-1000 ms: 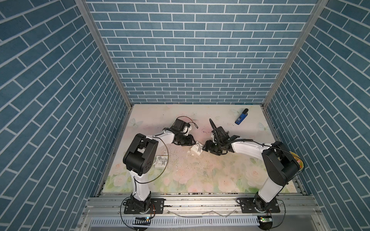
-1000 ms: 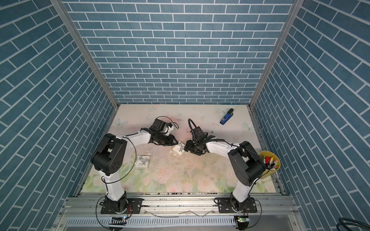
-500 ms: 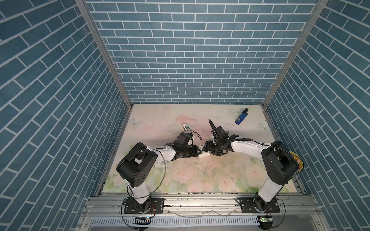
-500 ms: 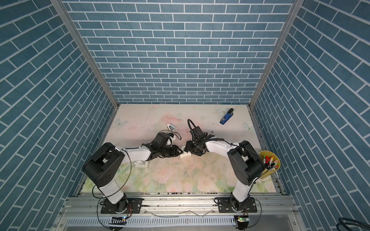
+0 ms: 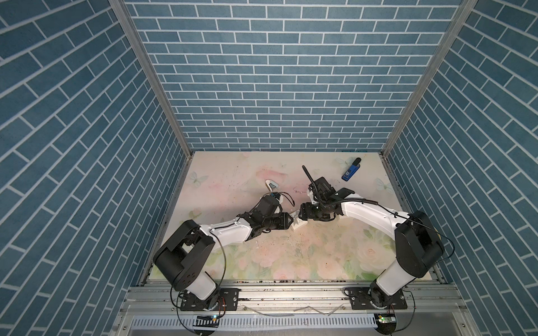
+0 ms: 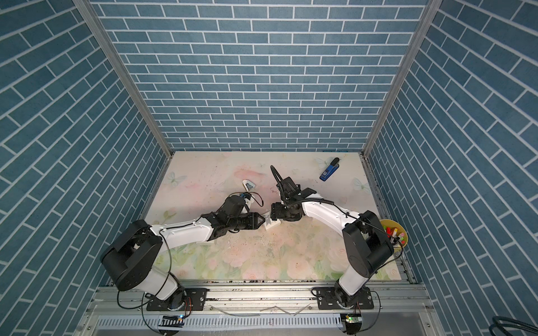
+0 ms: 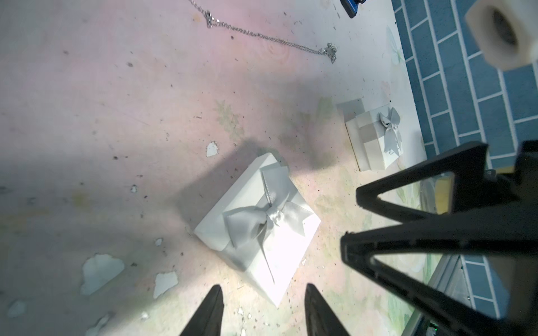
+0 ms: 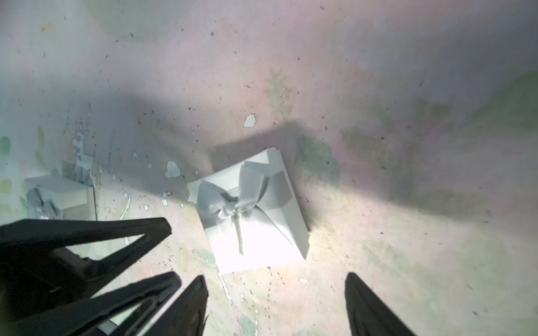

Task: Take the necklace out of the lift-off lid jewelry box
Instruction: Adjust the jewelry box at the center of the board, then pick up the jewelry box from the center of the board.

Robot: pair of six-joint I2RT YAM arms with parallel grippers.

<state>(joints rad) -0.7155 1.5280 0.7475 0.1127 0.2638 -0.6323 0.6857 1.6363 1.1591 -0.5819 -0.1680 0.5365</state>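
Here, in both top views, the left end effector [image 5: 291, 220] and right end effector [image 5: 301, 216] meet at a white jewelry box [image 5: 298, 225] in the middle of the tabletop [image 5: 233, 174]. Left wrist view: jaws narrowly parted, empty; lid [image 7: 291, 250] on; necklace [image 7: 262, 37] loose on the tabletop, well apart. Right wrist view: jaws wide, empty.

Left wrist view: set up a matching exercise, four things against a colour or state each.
Things:
1 necklace
2 nearer box
3 small object past the necklace
4 left gripper

Descriptions:
a fingers apart, empty
b blue
c loose on the mat
d white, grey bow on top

Pairs: 1-c; 2-d; 3-b; 4-a.
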